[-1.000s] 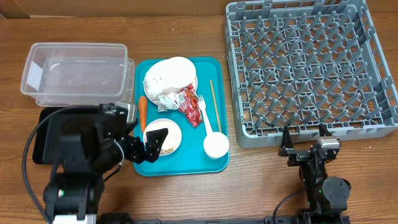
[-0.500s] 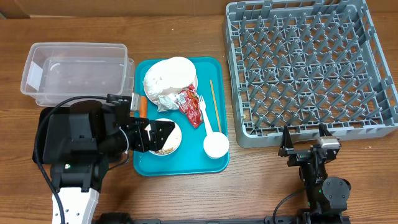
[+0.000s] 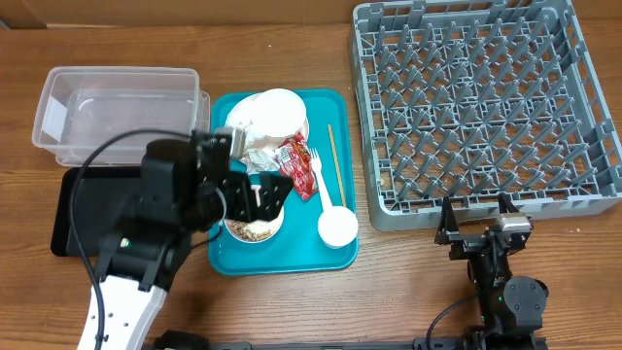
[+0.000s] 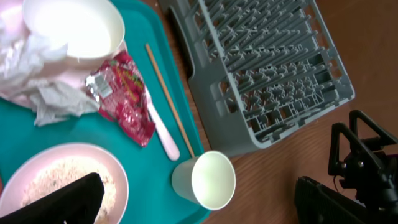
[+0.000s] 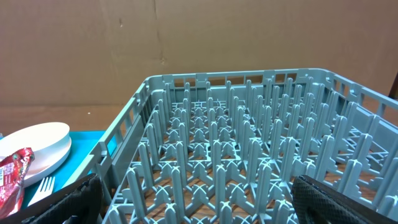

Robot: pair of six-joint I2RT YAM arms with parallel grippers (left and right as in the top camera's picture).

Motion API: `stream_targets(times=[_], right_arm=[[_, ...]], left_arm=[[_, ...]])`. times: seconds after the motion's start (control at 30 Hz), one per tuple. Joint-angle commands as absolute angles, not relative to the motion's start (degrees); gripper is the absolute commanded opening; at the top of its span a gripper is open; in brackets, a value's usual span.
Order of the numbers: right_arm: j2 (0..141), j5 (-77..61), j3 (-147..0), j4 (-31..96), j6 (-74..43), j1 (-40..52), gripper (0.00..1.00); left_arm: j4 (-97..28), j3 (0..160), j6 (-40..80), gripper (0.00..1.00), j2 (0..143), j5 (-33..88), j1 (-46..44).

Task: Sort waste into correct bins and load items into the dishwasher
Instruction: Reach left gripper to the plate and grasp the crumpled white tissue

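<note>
On the teal tray (image 3: 335, 99), toward its near left corner, you have the white bowl (image 3: 255, 229) with the beige rice-like food scraps (image 4: 59, 180) spread across its bottom. Your left gripper (image 3: 262, 194) hangs right over that bowl with its fingers spread wide and nothing between them. At the tray's middle lies the red printed snack wrapper (image 3: 296, 165), with the crumpled white napkin (image 3: 255, 156) touching its left side. A larger white bowl (image 3: 275, 109) sits at the tray's far end. The white plastic fork (image 3: 321, 182) and thin wooden chopsticks (image 3: 333, 154) lie along the tray's right side, and the small white cup (image 3: 337, 227) stands at its near right corner. Left of the tray sit the clear tub (image 3: 117, 112) and the black tray (image 3: 73, 209). Right of it is the grey dish rack (image 3: 486, 107). Your right gripper (image 3: 476, 226) rests just in front of the rack, its fingers apart and empty.
</note>
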State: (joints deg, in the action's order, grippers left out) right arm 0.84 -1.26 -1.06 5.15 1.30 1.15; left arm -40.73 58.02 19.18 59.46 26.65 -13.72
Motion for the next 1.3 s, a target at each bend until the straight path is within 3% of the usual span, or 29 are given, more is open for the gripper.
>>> stream_targets(times=[0.0, 0.3, 0.73, 0.77, 0.83, 0.87, 1.1, 1.27], right_arm=[[0.2, -1.4, -0.4, 4.7, 1.3, 0.9, 1.00], [0.2, -1.4, -0.4, 4.7, 1.3, 0.9, 1.00], [0.2, -1.4, -0.4, 4.7, 1.3, 0.9, 1.00], [0.2, -1.4, -0.4, 4.7, 1.3, 0.9, 1.00], [0.2, -1.4, -0.4, 4.7, 1.3, 0.9, 1.00], [0.2, -1.4, -0.4, 4.7, 1.3, 0.9, 1.00], [0.2, -1.4, -0.4, 4.7, 1.3, 0.9, 1.00], [0.2, -1.4, -0.4, 4.7, 1.3, 0.9, 1.00]], left_arm=[[-41.1, 64.4, 19.9, 1.00, 62.9, 21.3, -16.2], [-51.7, 79.6, 19.2, 1.00, 77.1, 8.7, -21.3], [-57.1, 79.9, 13.1, 1.00, 86.3, 8.2, -21.4], [-57.7, 79.9, 13.1, 0.97, 86.8, 8.3, -21.4], [-58.5, 79.8, 13.5, 0.65, 88.0, 8.1, -21.4], [-58.6, 79.8, 14.7, 0.59, 88.7, 8.1, -21.4], [-58.7, 79.5, 24.8, 0.65, 94.8, 3.7, -21.4], [-58.2, 79.5, 32.0, 0.64, 99.5, 1.5, -21.4]])
